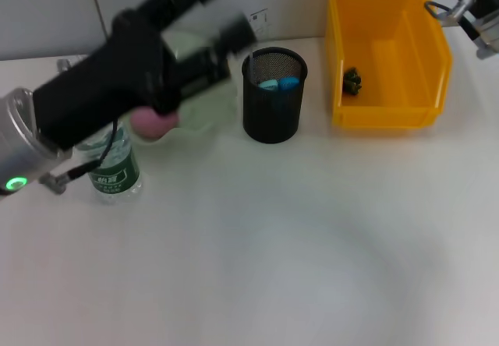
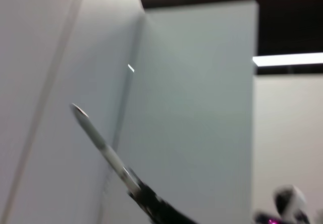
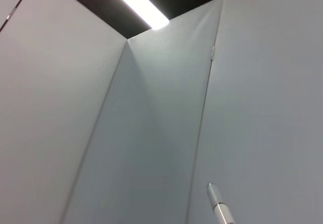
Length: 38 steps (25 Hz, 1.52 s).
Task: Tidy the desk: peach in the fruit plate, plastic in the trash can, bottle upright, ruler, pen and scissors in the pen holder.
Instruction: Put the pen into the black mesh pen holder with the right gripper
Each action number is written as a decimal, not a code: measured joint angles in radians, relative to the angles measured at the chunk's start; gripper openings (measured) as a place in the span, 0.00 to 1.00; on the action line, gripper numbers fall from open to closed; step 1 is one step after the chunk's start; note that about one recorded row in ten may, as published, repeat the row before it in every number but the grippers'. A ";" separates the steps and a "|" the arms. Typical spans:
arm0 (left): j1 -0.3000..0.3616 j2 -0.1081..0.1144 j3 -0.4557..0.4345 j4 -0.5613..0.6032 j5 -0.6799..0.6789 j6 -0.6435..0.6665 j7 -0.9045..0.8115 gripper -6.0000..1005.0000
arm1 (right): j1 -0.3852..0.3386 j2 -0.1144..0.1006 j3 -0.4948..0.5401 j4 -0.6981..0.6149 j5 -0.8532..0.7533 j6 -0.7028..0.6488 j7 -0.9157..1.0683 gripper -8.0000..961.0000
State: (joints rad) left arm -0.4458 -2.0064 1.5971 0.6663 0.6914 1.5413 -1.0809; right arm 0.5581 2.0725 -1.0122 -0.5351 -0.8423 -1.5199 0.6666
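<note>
Peach point(image 1: 152, 123) — pink, far left of the table point(image 1: 273, 252), at the pale fruit plate point(image 1: 204, 100), partly hidden by the left arm. Likely soft, bruisable, light; take it gently around the widest part. Left tool point(image 1: 204, 7) above the plate — open. Bottle point(image 1: 115, 165) upright nearby. Pen holder point(image 1: 273, 95) beside the yellow trash can point(image 1: 386, 50). Right tool point(image 1: 468, 11) parked far right.

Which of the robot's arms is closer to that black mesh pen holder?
The left. Its left gripper hangs just beside the pen holder, over the plate area. The right gripper sits far off, beyond the yellow bin.
</note>
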 joint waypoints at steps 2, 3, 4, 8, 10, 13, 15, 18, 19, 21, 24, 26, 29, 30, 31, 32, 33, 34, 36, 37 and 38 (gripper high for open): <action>0.010 0.009 -0.045 0.039 0.124 0.005 -0.042 0.80 | -0.016 -0.007 0.000 -0.057 -0.039 0.006 0.094 0.15; 0.013 0.010 -0.062 0.049 0.167 0.005 -0.060 0.80 | -0.023 -0.010 0.000 -0.090 -0.066 0.014 0.144 0.15; 0.018 0.012 -0.096 0.064 0.254 0.006 -0.099 0.80 | -0.033 -0.015 0.001 -0.141 -0.107 0.026 0.214 0.15; 0.021 0.008 -0.173 0.073 0.451 0.024 -0.171 0.79 | -0.053 -0.032 0.051 -0.403 -0.374 0.061 0.598 0.15; 0.022 0.006 -0.187 0.073 0.520 0.033 -0.187 0.79 | -0.047 -0.035 0.073 -0.469 -0.451 0.062 0.705 0.15; 0.026 0.002 -0.195 0.072 0.588 0.037 -0.198 0.79 | 0.009 -0.061 0.146 -0.701 -0.771 0.056 1.121 0.15; 0.033 0.000 -0.205 0.068 0.610 0.038 -0.199 0.79 | 0.035 -0.073 0.156 -0.757 -0.861 0.052 1.236 0.15; 0.053 -0.008 -0.226 0.066 0.622 0.041 -0.185 0.79 | 0.123 -0.107 0.177 -0.853 -1.101 0.012 1.462 0.15; 0.053 -0.008 -0.226 0.066 0.622 0.041 -0.185 0.79 | 0.161 -0.119 0.190 -0.866 -1.177 -0.014 1.517 0.15; 0.058 -0.011 -0.232 0.064 0.624 0.042 -0.177 0.79 | 0.246 -0.140 0.225 -0.865 -1.315 -0.085 1.605 0.15; 0.061 -0.011 -0.233 0.063 0.628 0.041 -0.175 0.79 | 0.366 -0.170 0.263 -0.830 -1.484 -0.187 1.688 0.15; 0.064 -0.011 -0.235 0.062 0.629 0.037 -0.174 0.79 | 0.429 -0.184 0.275 -0.806 -1.574 -0.249 1.714 0.15; 0.067 -0.011 -0.240 0.061 0.629 0.036 -0.175 0.79 | 0.510 -0.196 0.282 -0.783 -1.695 -0.319 1.733 0.15; 0.069 -0.012 -0.242 0.061 0.629 0.037 -0.175 0.79 | 0.531 -0.197 0.282 -0.777 -1.734 -0.338 1.736 0.15; 0.070 -0.012 -0.242 0.061 0.630 0.037 -0.175 0.79 | 0.553 -0.198 0.282 -0.767 -1.768 -0.357 1.738 0.15; 0.070 -0.012 -0.242 0.061 0.630 0.036 -0.175 0.79 | 0.572 -0.199 0.281 -0.758 -1.802 -0.377 1.738 0.15; 0.071 -0.013 -0.243 0.061 0.630 0.036 -0.175 0.79 | 0.602 -0.200 0.277 -0.739 -1.850 -0.411 1.738 0.15; 0.071 -0.013 -0.243 0.061 0.630 0.036 -0.175 0.79 | 0.615 -0.202 0.275 -0.725 -1.869 -0.423 1.738 0.15; 0.071 -0.015 -0.244 0.061 0.630 0.035 -0.175 0.79 | 0.628 -0.203 0.273 -0.707 -1.886 -0.433 1.737 0.15; 0.071 -0.015 -0.244 0.061 0.630 0.035 -0.175 0.79 | 0.639 -0.206 0.271 -0.684 -1.898 -0.435 1.737 0.15; 0.071 -0.015 -0.244 0.061 0.630 0.034 -0.175 0.79 | 0.651 -0.209 0.267 -0.657 -1.910 -0.435 1.736 0.15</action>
State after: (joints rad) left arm -0.3744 -2.0216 1.3531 0.7271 1.3217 1.5753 -1.2562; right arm 1.2090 1.8632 -0.7455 -1.1922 -2.7521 -1.9549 2.4021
